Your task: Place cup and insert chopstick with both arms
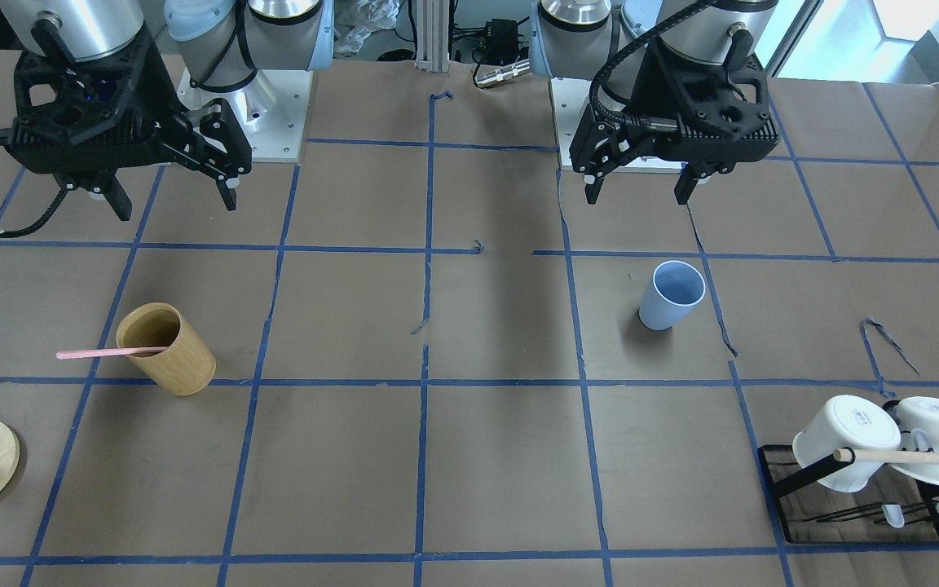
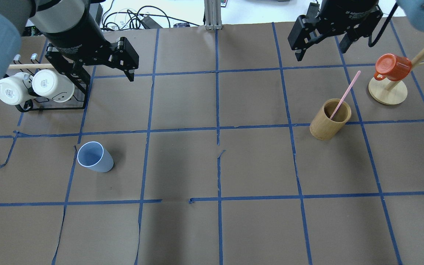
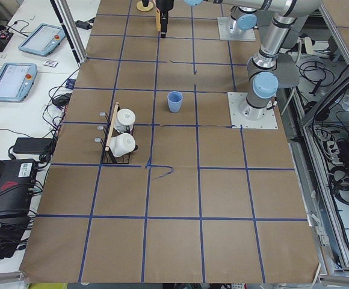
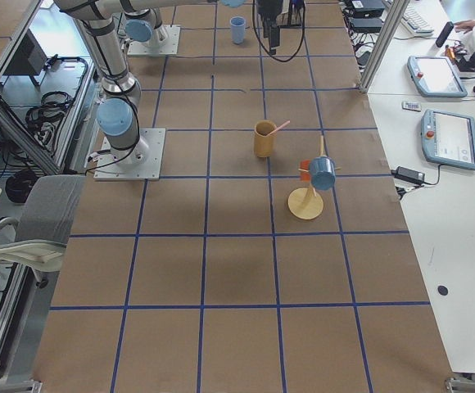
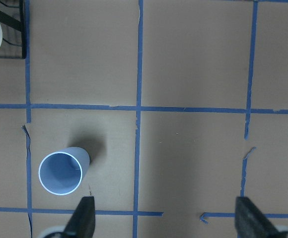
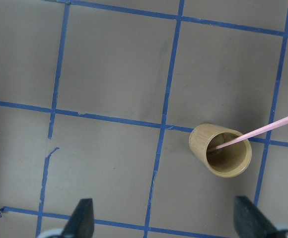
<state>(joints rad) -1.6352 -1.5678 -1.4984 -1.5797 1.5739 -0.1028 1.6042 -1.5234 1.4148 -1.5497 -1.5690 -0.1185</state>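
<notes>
The pale blue plastic cup (image 2: 95, 157) stands upright on the brown table (image 2: 212, 228), well apart from the round bamboo holder (image 2: 329, 119), where the thin pink chopstick (image 2: 345, 94) leans inside. Left hand (image 1: 639, 189) and right hand (image 1: 176, 200) hover spread wide, empty.

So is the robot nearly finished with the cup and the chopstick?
It looks not yet begun. Done: nothing yet; the blue cup stands upright on the table, and the pink chopstick leans inside the bamboo holder. In hand: nothing; the left gripper and right gripper are both open and empty. Left: placing the cup and inserting the chopstick.
</notes>
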